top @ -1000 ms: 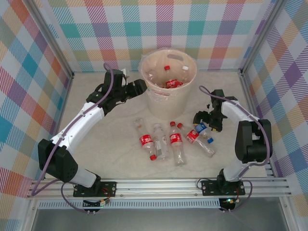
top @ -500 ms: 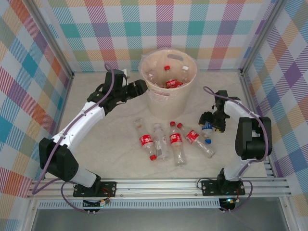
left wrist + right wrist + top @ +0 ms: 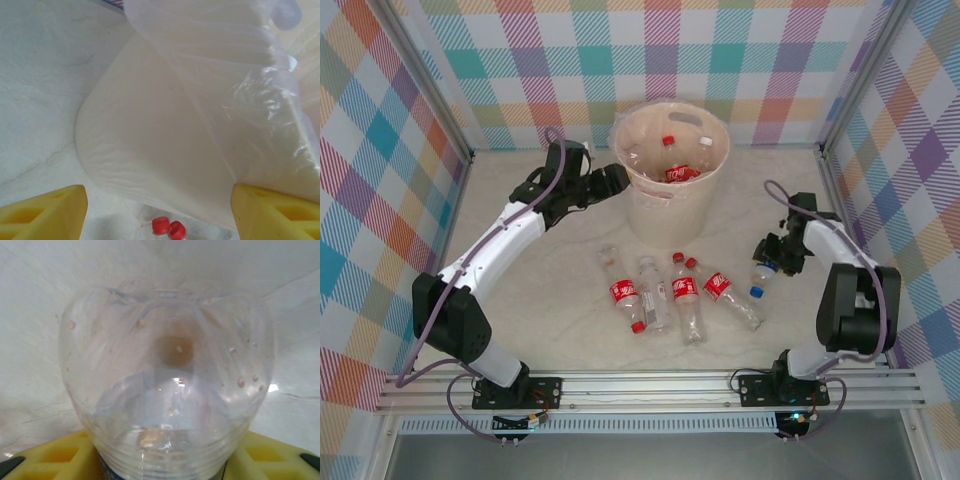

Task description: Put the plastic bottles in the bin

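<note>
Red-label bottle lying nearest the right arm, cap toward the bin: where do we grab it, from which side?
Take the red-label bottle at its labelled middle, from straight above, fingers turned square across its diagonal length. It lies flat, that band looks straight and wide while the neck tapers, and the neighbouring bottle lies apart there, though their caps nearly meet.

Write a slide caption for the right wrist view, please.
Right gripper holds a clear bottle, base toward the camera, pale table behind.

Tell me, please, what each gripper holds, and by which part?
Right gripper: the blue-capped clear bottle, by its body near the base. Left gripper: nothing.
</note>
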`<action>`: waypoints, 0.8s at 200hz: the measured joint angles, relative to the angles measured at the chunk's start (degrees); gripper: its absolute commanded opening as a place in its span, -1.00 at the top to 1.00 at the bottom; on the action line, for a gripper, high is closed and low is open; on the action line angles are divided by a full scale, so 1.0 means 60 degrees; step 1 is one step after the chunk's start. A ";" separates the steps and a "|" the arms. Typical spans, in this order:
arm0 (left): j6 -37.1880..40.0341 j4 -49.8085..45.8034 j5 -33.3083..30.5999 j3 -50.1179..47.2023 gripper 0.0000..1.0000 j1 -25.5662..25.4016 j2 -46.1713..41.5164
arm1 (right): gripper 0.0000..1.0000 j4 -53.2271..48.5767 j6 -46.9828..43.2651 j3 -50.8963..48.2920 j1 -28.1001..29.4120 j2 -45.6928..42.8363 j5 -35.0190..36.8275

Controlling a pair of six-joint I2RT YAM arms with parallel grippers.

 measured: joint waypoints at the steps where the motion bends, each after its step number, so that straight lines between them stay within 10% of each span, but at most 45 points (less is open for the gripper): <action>1: -0.0007 0.0004 -0.0004 0.0004 -0.50 0.0000 0.0004 | 0.00 -0.0004 -0.0015 0.0000 -0.0033 -0.0073 -0.0015; 160: -0.1107 0.1053 -0.0335 -0.0350 -0.50 0.0007 0.0022 | 0.02 -0.1188 -0.0215 0.2710 -0.1002 -0.3606 -0.2215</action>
